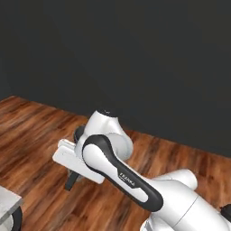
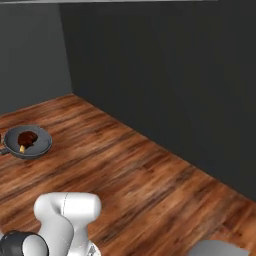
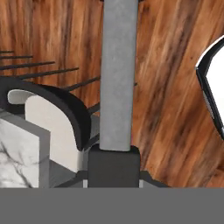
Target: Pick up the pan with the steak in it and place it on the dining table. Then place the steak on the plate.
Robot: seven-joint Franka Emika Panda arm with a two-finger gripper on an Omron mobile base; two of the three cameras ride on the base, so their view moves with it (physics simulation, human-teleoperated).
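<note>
The pan (image 2: 28,142), round and dark grey, hangs above the wooden floor at the far left of the right base view. The reddish-brown steak (image 2: 26,137) lies inside it. In the hand view the pan's long grey handle (image 3: 116,74) runs straight up from my gripper (image 3: 113,168), which is shut on its end. The left base view shows the white hand low over the floor, with a dark fingertip (image 1: 71,181) pointing down. A veined marble corner (image 3: 17,148), apparently the dining table, sits at the lower left of the hand view. The plate is out of view.
A dark wall (image 1: 135,54) stands behind the wooden floor (image 2: 140,165). A dark-rimmed curved seat (image 3: 65,109) stands beside the marble. A grey slab corner (image 1: 8,203) is at the lower left, and a white dark-edged object (image 3: 214,87) at the right.
</note>
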